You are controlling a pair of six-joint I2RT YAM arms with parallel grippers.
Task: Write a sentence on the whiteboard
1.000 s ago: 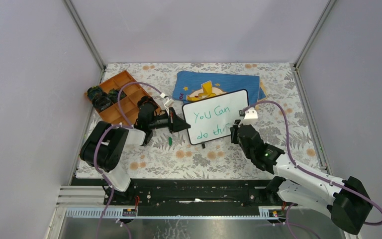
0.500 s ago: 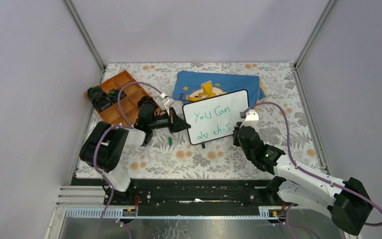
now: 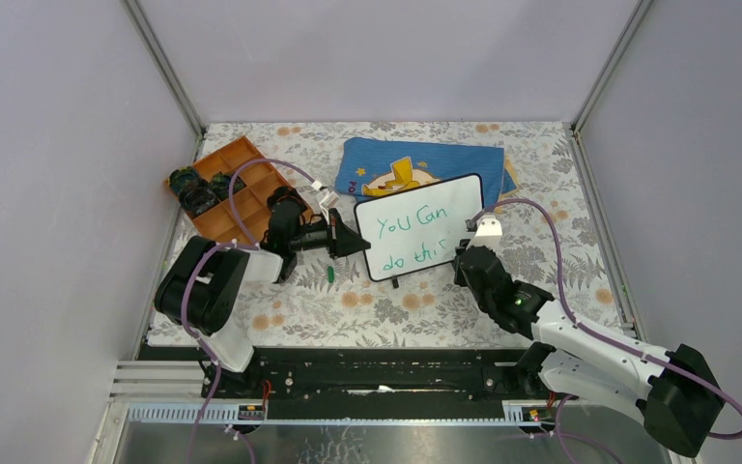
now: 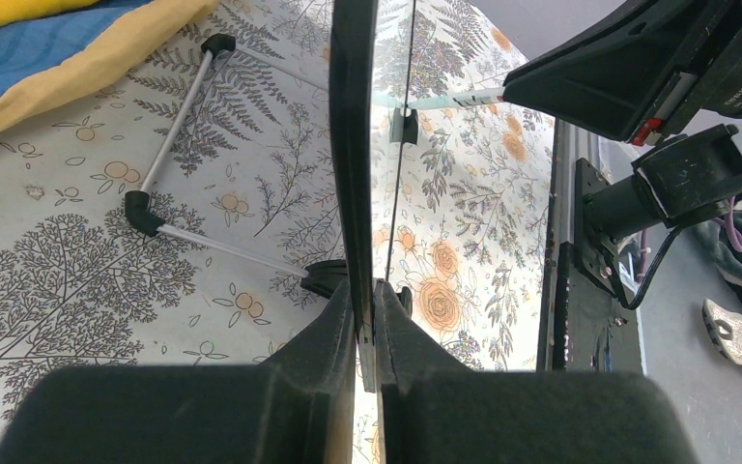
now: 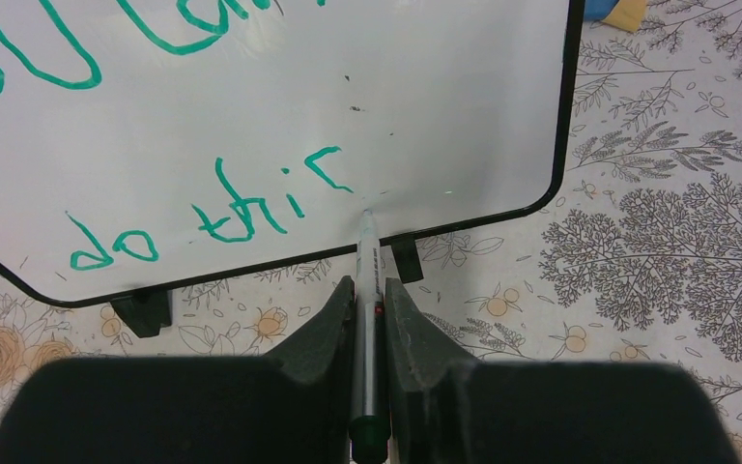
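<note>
We see the whiteboard [image 3: 417, 227] standing on its two small black feet [image 5: 141, 311] near the middle of the floral surface [image 3: 560, 193], leaning back toward the far edge. Its far edge lies just in front of a blue cloth [image 3: 425, 159] with a yellow figure.

The sentence [image 3: 408, 237] is written in green in two lines: "You Can" above and "do thi" below, followed by a hooked last letter.

Our left hand [image 4: 365, 300] is pinched nearly closed on the board's thin black frame at its left edge, one finger on each face.

Our right hand [image 5: 367, 290] is closed tight around a slim marker [image 5: 366, 280], which runs straight out between the fingers. The marker's tip sits at the lower end of that last letter, near the board's lower right corner. It looks to be on the white face, though we cannot be sure it is touching.

A small green cap-like piece [image 3: 331, 275] lies on the surface below the left hand. An orange compartment tray [image 3: 237, 159] with dark items in it sits toward the far left corner.
</note>
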